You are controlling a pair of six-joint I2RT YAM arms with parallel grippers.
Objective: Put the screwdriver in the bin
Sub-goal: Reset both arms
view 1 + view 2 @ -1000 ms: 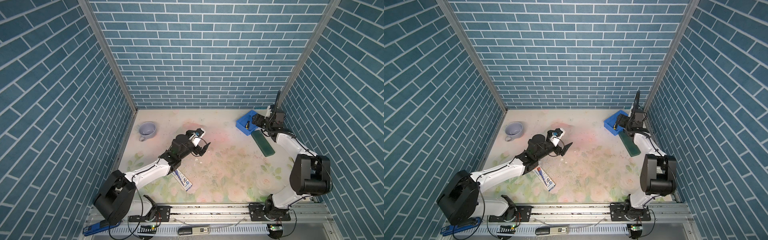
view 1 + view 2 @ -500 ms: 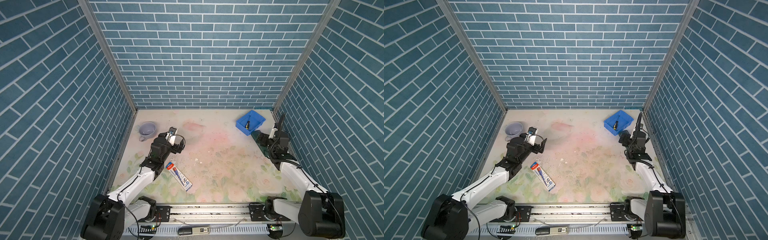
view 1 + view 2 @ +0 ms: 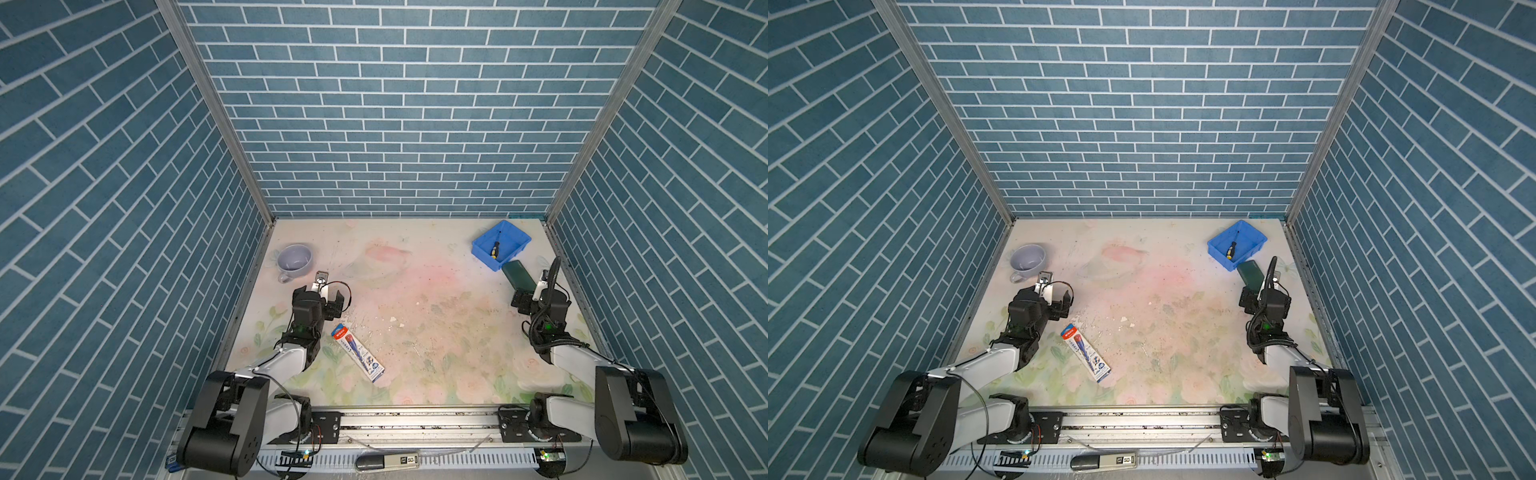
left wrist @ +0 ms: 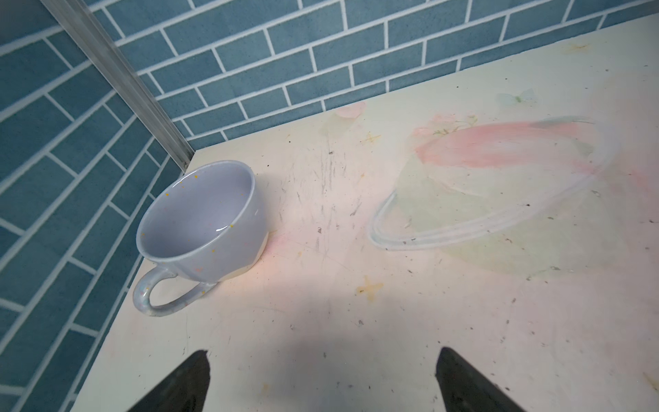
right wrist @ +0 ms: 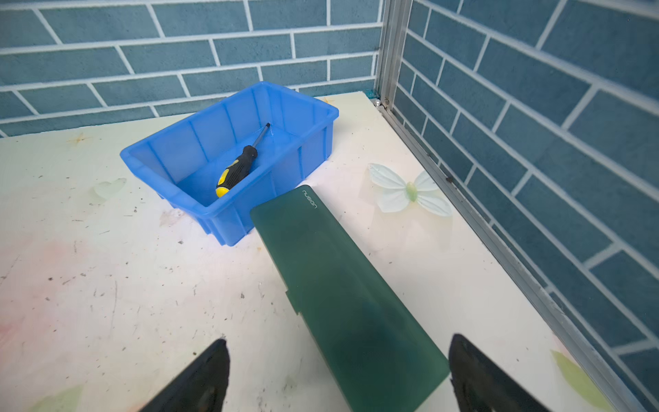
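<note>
The screwdriver (image 5: 237, 171), black-and-yellow handled, lies inside the bright blue bin (image 5: 228, 217) at the back right, shaft pointing toward a far corner. Both top views show the screwdriver (image 3: 494, 250) (image 3: 1232, 248) in the bin (image 3: 513, 243) (image 3: 1252, 241). My right gripper (image 5: 337, 342) is open and empty, well back from the bin; both top views show my right gripper (image 3: 524, 296) (image 3: 1250, 296) over the green slab's near end. My left gripper (image 4: 322, 353) is open over bare table at the left, seen in both top views (image 3: 336, 301) (image 3: 1061, 305).
A flat dark green slab (image 5: 338, 285) (image 3: 517, 276) lies between the bin and my right gripper. A pale lavender cup (image 4: 203, 217) (image 3: 294, 258) stands in the back left corner. A blue-and-white boxed tube (image 3: 357, 352) lies front left. Brick walls enclose three sides.
My right gripper has drawn back from the bin toward the front, leaving the screwdriver in it. My left arm has pulled back from the table's middle to the left side.
</note>
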